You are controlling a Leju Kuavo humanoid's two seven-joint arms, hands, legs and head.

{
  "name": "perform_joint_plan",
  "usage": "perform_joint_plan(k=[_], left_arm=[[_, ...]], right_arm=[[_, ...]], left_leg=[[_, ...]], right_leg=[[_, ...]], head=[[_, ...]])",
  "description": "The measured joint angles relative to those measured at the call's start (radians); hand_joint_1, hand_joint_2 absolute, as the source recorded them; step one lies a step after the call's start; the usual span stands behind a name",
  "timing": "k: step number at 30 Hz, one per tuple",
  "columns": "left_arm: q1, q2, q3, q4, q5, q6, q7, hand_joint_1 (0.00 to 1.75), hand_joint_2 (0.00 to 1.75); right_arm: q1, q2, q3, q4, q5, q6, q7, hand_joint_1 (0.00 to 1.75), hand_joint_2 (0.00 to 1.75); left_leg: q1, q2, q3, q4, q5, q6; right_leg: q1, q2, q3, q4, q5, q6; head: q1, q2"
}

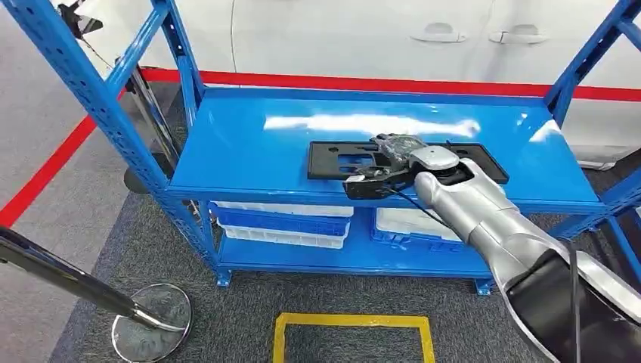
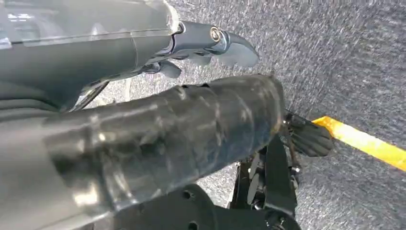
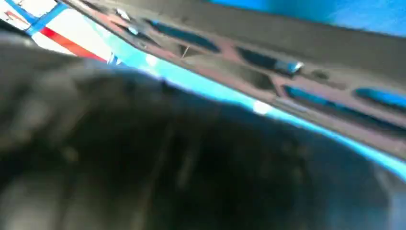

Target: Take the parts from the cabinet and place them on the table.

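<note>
Blue shelf [image 1: 249, 151] front edge: right hand [image 1: 393, 162] on black part [image 1: 332, 160] (flat).

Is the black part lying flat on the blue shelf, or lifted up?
Lying flat. The black part rests along the blue shelf; the right hand is over its middle.

The blue cabinet [image 1: 249, 151] is looking like painted metal, smooth and shining where the light hits. The flat black part [image 1: 332, 160] is looking like dull plastic. The carpet floor [image 1: 227, 318] is looking grey and rough. The right arm [image 1: 484, 212] is shining silver.
</note>
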Motion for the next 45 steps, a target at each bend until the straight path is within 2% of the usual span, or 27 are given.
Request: perform_joint_plan(k=[2, 4, 5, 6, 8, 10, 12, 14, 17, 20, 21, 22, 23, 25, 26, 27, 30, 32, 33, 35, 36, 37, 38, 40, 41, 42, 45], left_arm=[[0.001, 0.000, 0.002, 0.000, -0.001, 0.000, 0.007, 0.00, 0.00], [0.000, 0.001, 0.003, 0.000, -0.003, 0.000, 0.011, 0.00, 0.00], [0.000, 0.002, 0.003, 0.000, -0.003, 0.000, 0.012, 0.00, 0.00], [0.000, 0.003, 0.003, 0.000, -0.003, 0.000, 0.012, 0.00, 0.00], [0.001, 0.004, 0.004, 0.000, -0.004, 0.000, 0.015, 0.00, 0.00], [0.001, 0.004, 0.006, 0.000, -0.005, 0.000, 0.017, 0.00, 0.00], [-0.003, 0.003, 0.009, 0.000, -0.007, 0.000, 0.018, 0.00, 0.00], [-0.003, 0.003, 0.010, 0.000, -0.007, -0.001, 0.019, 0.00, 0.00], [-0.005, 0.007, 0.018, 0.000, -0.002, -0.001, 0.027, 0.00, 0.00], [-0.003, 0.007, 0.026, 0.000, -0.005, -0.009, 0.026, 0.00, 0.00], [-0.003, 0.007, 0.026, 0.000, -0.007, -0.010, 0.026, 0.00, 0.00], [-0.003, 0.009, 0.027, 0.000, -0.007, -0.011, 0.027, 0.00, 0.00], [-0.003, 0.010, 0.027, 0.000, -0.010, -0.013, 0.027, 0.00, 0.00], [-0.003, 0.013, 0.027, 0.000, -0.013, -0.014, 0.028, 0.00, 0.00], [-0.003, 0.013, 0.027, 0.000, -0.014, -0.015, 0.028, 0.00, 0.00], [-0.003, 0.013, 0.027, 0.000, -0.014, -0.015, 0.029, 0.00, 0.00], [-0.004, 0.014, 0.027, 0.000, -0.015, -0.016, 0.029, 0.00, 0.00], [-0.004, 0.013, 0.027, 0.000, -0.014, -0.016, 0.029, 0.00, 0.00], [-0.004, 0.013, 0.027, 0.000, -0.014, -0.016, 0.029, 0.00, 0.00], [-0.004, 0.014, 0.027, 0.000, -0.014, -0.016, 0.029, 0.00, 0.00], [-0.004, 0.014, 0.027, 0.000, -0.014, -0.016, 0.029, 0.00, 0.00], [-0.004, 0.014, 0.027, 0.000, -0.015, -0.016, 0.029, 0.00, 0.00], [-0.003, 0.014, 0.028, 0.000, -0.014, -0.016, 0.029, 0.00, 0.00], [-0.003, 0.014, 0.028, 0.000, -0.016, -0.016, 0.029, 0.00, 0.00], [-0.003, 0.014, 0.028, 0.000, -0.019, -0.016, 0.029, 0.00, 0.00], [-0.004, 0.014, 0.028, 0.000, -0.020, -0.016, 0.029, 0.00, 0.00], [-0.005, 0.014, 0.028, 0.000, -0.023, -0.016, 0.027, 0.00, 0.00]], right_arm=[[-0.002, -0.005, 0.001, 0.016, 0.000, 0.023, -0.004, 0.00, 0.00], [-0.001, -0.009, 0.002, 0.038, 0.000, 0.042, -0.009, 0.00, 0.00], [0.003, -0.011, 0.005, 0.047, 0.000, 0.046, -0.009, 0.00, 0.00], [0.006, -0.013, 0.009, 0.054, 0.000, 0.048, -0.009, 0.00, 0.00], [0.007, -0.014, 0.016, 0.064, 0.000, 0.049, -0.009, 0.00, 0.00], [0.005, -0.015, 0.018, 0.070, -0.006, 0.051, -0.009, 0.00, 0.00], [0.001, -0.016, 0.019, 0.076, -0.013, 0.053, -0.011, 0.00, 0.00], [0.002, -0.016, 0.022, 0.081, -0.014, 0.056, -0.013, 0.00, 0.00], [0.001, -0.011, 0.027, 0.085, -0.015, 0.070, -0.023, 0.00, 0.00], [0.003, -0.010, 0.040, 0.094, -0.018, 0.084, -0.027, 0.00, 0.00], [0.007, -0.007, 0.043, 0.095, -0.019, 0.084, -0.027, 0.00, 0.00], [0.012, -0.006, 0.046, 0.097, -0.021, 0.078, -0.027, 0.00, 0.00], [0.016, -0.005, 0.048, 0.098, -0.025, 0.072, -0.025, 0.00, 0.00], [0.019, -0.005, 0.050, 0.098, -0.030, 0.062, -0.022, 0.00, 0.00], [0.020, -0.005, 0.051, 0.099, -0.031, 0.060, -0.022, 0.00, 0.00], [0.020, -0.006, 0.051, 0.101, -0.031, 0.058, -0.021, 0.00, 0.00], [0.025, -0.006, 0.053, 0.103, -0.032, 0.057, -0.021, 0.00, 0.00], [0.025, -0.008, 0.053, 0.104, -0.032, 0.056, -0.021, 0.00, 0.00], [0.024, -0.008, 0.054, 0.104, -0.032, 0.055, -0.021, 0.00, 0.00], [0.032, -0.010, 0.054, 0.106, -0.032, 0.055, -0.021, 0.00, 0.00], [0.038, -0.011, 0.054, 0.107, -0.032, 0.055, -0.021, 0.00, 0.00], [0.043, -0.011, 0.055, 0.109, -0.032, 0.055, -0.021, 0.00, 1.75], [0.044, -0.011, 0.055, 0.110, -0.032, 0.055, -0.021, 0.00, 1.75], [0.042, -0.011, 0.055, 0.111, -0.032, 0.054, -0.021, 0.00, 1.75], [0.041, -0.012, 0.055, 0.111, -0.031, 0.054, -0.022, 0.00, 1.75], [0.041, -0.013, 0.055, 0.111, -0.030, 0.053, -0.025, 0.00, 1.75], [0.043, -0.013, 0.056, 0.112, -0.032, 0.052, -0.036, 0.00, 1.75]], left_leg=[[0.003, 0.001, 0.008, -0.006, -0.001, 0.009], [0.002, 0.002, 0.009, -0.006, -0.005, 0.018], [0.002, 0.001, 0.011, -0.006, -0.006, 0.021], [0.002, -0.001, 0.013, -0.005, -0.009, 0.021], [0.001, -0.001, 0.024, -0.005, -0.016, 0.019], [0.000, -0.001, 0.039, -0.005, -0.027, 0.014], [-0.004, -0.001, 0.033, -0.002, -0.030, 0.006], [0.001, -0.001, 0.032, -0.008, -0.028, -0.005], [-0.001, 0.001, 0.029, 0.021, -0.055, -0.020], [0.003, 0.001, -0.083, 0.235, -0.143, -0.027], [0.003, 0.001, -0.110, 0.276, -0.146, -0.030], [0.003, 0.001, -0.115, 0.271, -0.125, -0.031], [0.003, 0.002, -0.099, 0.224, -0.088, -0.030], [0.004, 0.002, -0.024, 0.059, 0.000, -0.025], [0.004, 0.003, -0.003, 0.012, -0.007, -0.018], [-0.002, 0.002, 0.001, 0.004, -0.005, -0.017], [-0.005, 0.000, 0.002, 0.004, -0.003, -0.005], [0.005, 0.005, 0.011, -0.013, 0.006, 0.007], [0.005, 0.005, 0.011, -0.013, 0.008, 0.015], [0.005, 0.005, 0.009, -0.013, 0.007, 0.017], [0.005, 0.005, 0.009, -0.013, 0.007, 0.017], [0.005, 0.004, 0.009, -0.013, 0.007, 0.017], [0.006, 0.003, 0.010, -0.013, 0.006, 0.016], [0.006, 0.003, 0.013, -0.010, 0.003, 0.010], [0.006, 0.004, 0.013, -0.008, 0.000, 0.005], [0.000, 0.003, 0.009, -0.002, -0.002, -0.005], [0.003, 0.003, 0.013, -0.010, 0.002, -0.023]], right_leg=[[-0.004, 0.000, -0.021, 0.053, -0.033, 0.009], [-0.007, 0.000, -0.106, 0.215, -0.104, 0.016], [-0.007, 0.000, -0.144, 0.279, -0.120, 0.018], [-0.007, 0.000, -0.167, 0.306, -0.114, 0.019], [-0.007, 0.000, -0.142, 0.226, -0.042, 0.014], [-0.004, 0.000, -0.063, 0.046, 0.060, -0.001], [0.009, 0.000, -0.045, -0.004, 0.050, -0.011], [0.013, 0.002, -0.050, 0.002, 0.047, -0.015], [-0.001, 0.000, -0.026, -0.023, 0.051, -0.029], [0.003, -0.001, -0.023, -0.021, 0.045, -0.043], [0.003, -0.001, -0.022, -0.018, 0.043, -0.044], [0.003, 0.000, -0.022, -0.015, 0.041, -0.044], [0.002, 0.001, -0.021, -0.010, 0.037, -0.043], [0.001, 0.002, -0.020, 0.001, 0.028, -0.038], [0.001, 0.001, -0.022, 0.005, 0.024, -0.033], [0.009, 0.003, -0.026, 0.011, 0.021, -0.027], [0.005, 0.003, -0.022, 0.003, 0.025, -0.011], [0.003, 0.003, -0.028, 0.027, 0.004, -0.001], [0.001, 0.002, -0.051, 0.080, -0.033, 0.004], [-0.005, 0.002, -0.127, 0.244, -0.111, 0.015], [-0.008, 0.002, -0.154, 0.298, -0.126, 0.018], [-0.011, 0.001, -0.160, 0.307, -0.117, 0.020], [-0.015, 0.001, -0.144, 0.270, -0.085, 0.022], [-0.019, 0.000, -0.056, 0.095, 0.006, 0.021], [-0.020, -0.001, -0.020, 0.017, 0.022, 0.018], [-0.009, 0.000, -0.015, 0.006, 0.014, 0.013], [-0.003, 0.003, -0.019, 0.008, 0.016, -0.004]], head=[[0.000, 0.000], [0.001, 0.000], [0.000, 0.000], [0.000, 0.000], [0.000, 0.000], [0.001, 0.000], [0.000, 0.000], [0.000, 0.000], [-0.001, 0.000], [-0.001, 0.000], [-0.002, 0.000], [-0.002, 0.000], [-0.002, 0.000], [-0.002, 0.000], [-0.001, 0.000], [-0.001, 0.000], [-0.001, 0.000], [0.000, 0.000], [0.000, 0.000], [0.000, 0.000], [0.000, 0.000], [0.000, 0.000], [0.001, 0.000], [0.000, 0.000], [0.000, 0.000], [0.000, 0.000], [0.000, 0.000]])
